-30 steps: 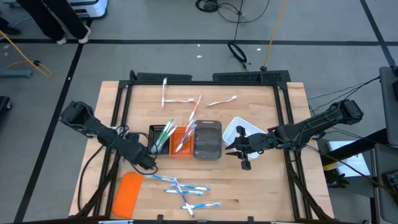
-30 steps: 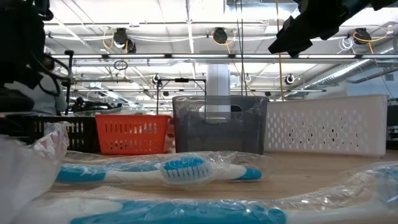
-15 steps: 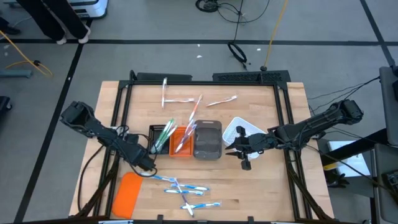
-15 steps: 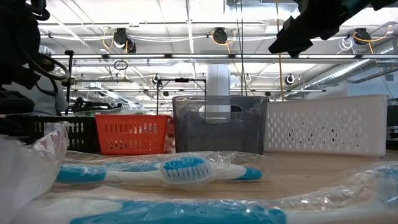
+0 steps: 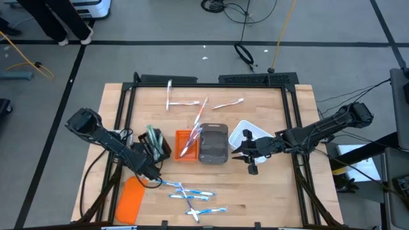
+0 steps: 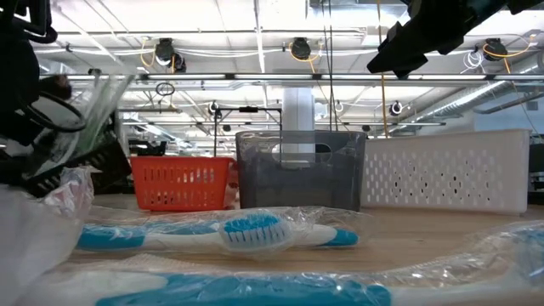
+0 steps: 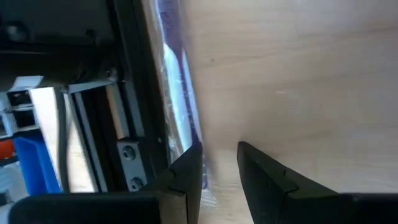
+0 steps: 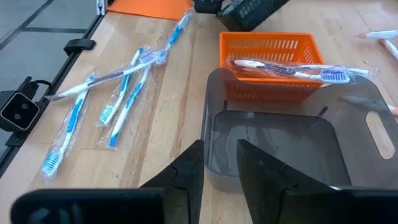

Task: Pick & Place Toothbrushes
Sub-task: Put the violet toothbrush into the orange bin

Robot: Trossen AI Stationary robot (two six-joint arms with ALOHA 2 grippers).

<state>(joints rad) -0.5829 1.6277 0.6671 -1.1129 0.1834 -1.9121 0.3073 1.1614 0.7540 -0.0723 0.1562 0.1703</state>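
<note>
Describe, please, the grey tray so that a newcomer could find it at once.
Look at the middle of the wooden table, where a row of small trays stands. The grey tray sits between the orange tray and the white tray. It alone is smoky, see-through and empty, with solid walls rather than mesh.

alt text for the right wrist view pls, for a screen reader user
An empty grey tray sits just past the right gripper, its fingers slightly apart. Behind it, an orange basket holds a wrapped toothbrush; blue-white toothbrushes lie scattered on the wooden table.
</note>
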